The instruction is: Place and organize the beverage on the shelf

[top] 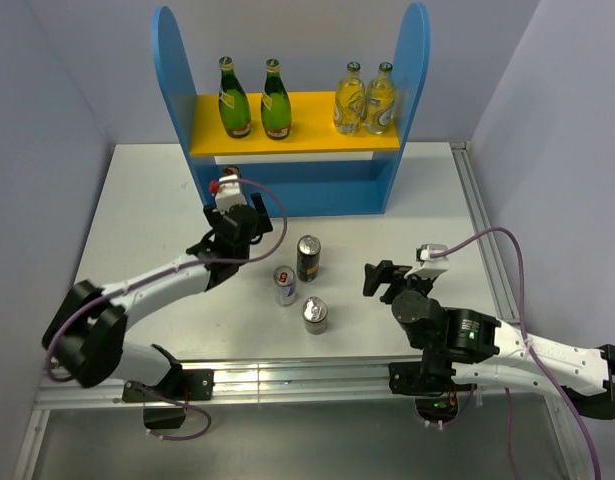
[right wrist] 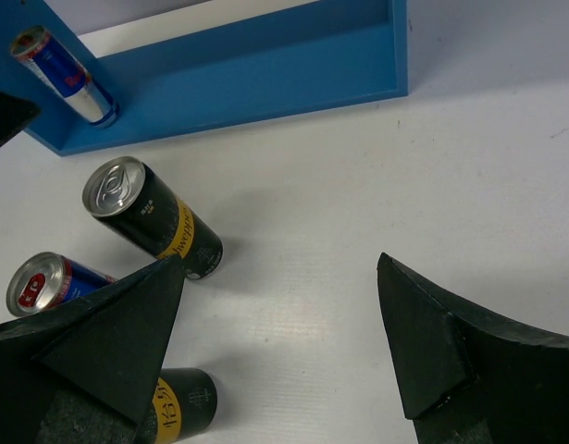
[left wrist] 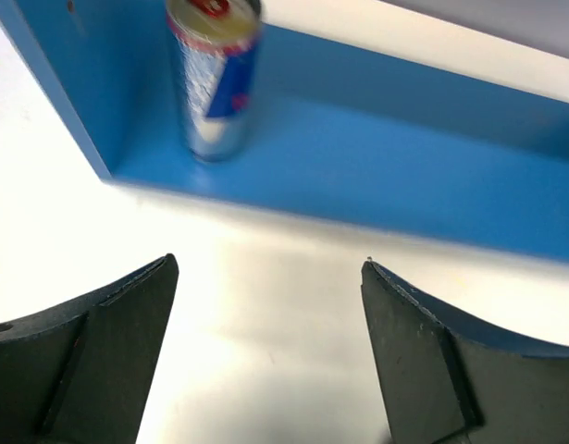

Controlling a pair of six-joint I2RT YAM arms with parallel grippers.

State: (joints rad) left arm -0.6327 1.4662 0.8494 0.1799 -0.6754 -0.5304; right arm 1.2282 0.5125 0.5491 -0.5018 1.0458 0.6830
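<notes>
The shelf [top: 172, 70] stands at the far side of the table [top: 437, 200]. On its yellow upper board [top: 307, 135], a green bottle [top: 234, 100] and a second green bottle [top: 276, 100] stand upright side by side at the left. A pale bottle [top: 350, 100] and another pale bottle [top: 382, 98] stand together at the right. On the blue lower tier [left wrist: 386, 157], one silver-blue can [left wrist: 213, 79] stands upright in the left corner, near the side panel. Three more drinks stand upright on the table in front of the shelf, close together between the two arms. They are a black-gold can [top: 308, 258], a second silver-blue can [top: 285, 285] just to its left and nearer, and a second dark can [top: 315, 315] nearest to the arm bases. The left gripper [left wrist: 268, 262] is just in front of the lower tier at its left end and faces the can there. Its jaws are spread wide with only bare table between them. The right gripper [right wrist: 279, 262] hangs over the table to the right of the three cans. Its jaws are also wide apart and hold nothing.
</notes>
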